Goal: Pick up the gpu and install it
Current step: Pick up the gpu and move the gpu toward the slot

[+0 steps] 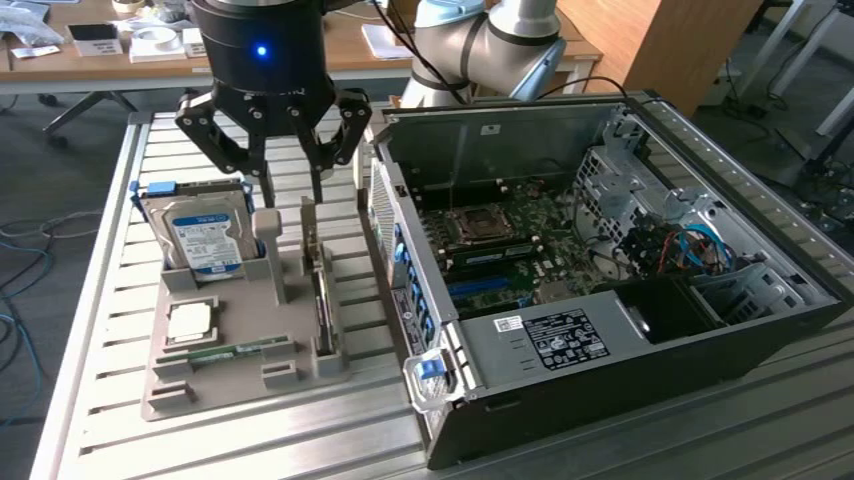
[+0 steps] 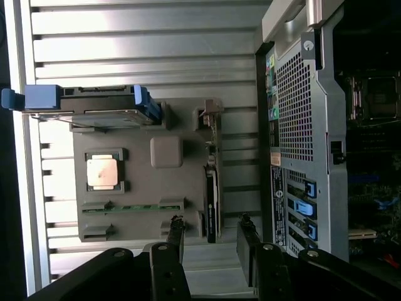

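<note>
Slats of the metal desk [image 1: 107, 330] fill the lower left of the frame, and on them sits a grey tray [image 1: 214, 385] of parts. Nearest on it lie a slim green memory stick [image 1: 234, 350] and a square processor chip [image 1: 191, 320]. Along the tray's right edge the gpu [image 1: 320, 290] stands on its thin edge in a slot, untouched, with its pale bracket at the far end. A grey post [image 1: 267, 250] rises just beside it, and a hard drive [image 1: 207, 240] leans upright at the tray's far left. Above the card's far end, in the upper middle of the frame, hangs the gripper [image 1: 292, 195], its jaws spread wide and holding nothing. In the wrist view the gripper [image 2: 211, 241] lines up with the gpu [image 2: 212, 200], one finger to each side of the card's line. The open computer case [image 1: 601, 260] stands close along the tray's right side, filling the right of the frame, with a wooden table behind it at the top. The margins look tight. A descent slightly off line could set one finger on the post or on the card's top edge and tip it in its slot, and the outer finger could scrape the case wall. A grip on so thin a card could also slip or twist it.
</note>
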`<state>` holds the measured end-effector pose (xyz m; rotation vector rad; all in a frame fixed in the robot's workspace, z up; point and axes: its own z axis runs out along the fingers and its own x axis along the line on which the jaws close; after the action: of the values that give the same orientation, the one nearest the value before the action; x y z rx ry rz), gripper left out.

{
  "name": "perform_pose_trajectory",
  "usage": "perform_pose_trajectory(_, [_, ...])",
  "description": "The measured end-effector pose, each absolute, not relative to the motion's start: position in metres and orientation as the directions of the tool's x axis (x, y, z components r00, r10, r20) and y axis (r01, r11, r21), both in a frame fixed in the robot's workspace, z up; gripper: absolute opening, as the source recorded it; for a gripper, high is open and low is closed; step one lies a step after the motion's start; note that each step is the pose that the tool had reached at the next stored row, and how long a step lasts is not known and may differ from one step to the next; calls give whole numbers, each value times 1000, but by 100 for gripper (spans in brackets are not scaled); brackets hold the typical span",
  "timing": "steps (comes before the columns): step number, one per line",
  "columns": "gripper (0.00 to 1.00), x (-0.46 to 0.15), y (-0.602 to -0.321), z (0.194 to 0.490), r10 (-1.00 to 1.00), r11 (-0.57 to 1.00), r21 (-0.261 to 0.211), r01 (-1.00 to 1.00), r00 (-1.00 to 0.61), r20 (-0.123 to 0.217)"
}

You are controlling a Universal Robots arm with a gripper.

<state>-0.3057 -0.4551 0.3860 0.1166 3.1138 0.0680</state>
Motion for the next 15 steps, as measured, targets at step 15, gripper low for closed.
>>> perform_pose_trajectory(15, [47,-306,-455,379,75,996,45,74,-997,-23])
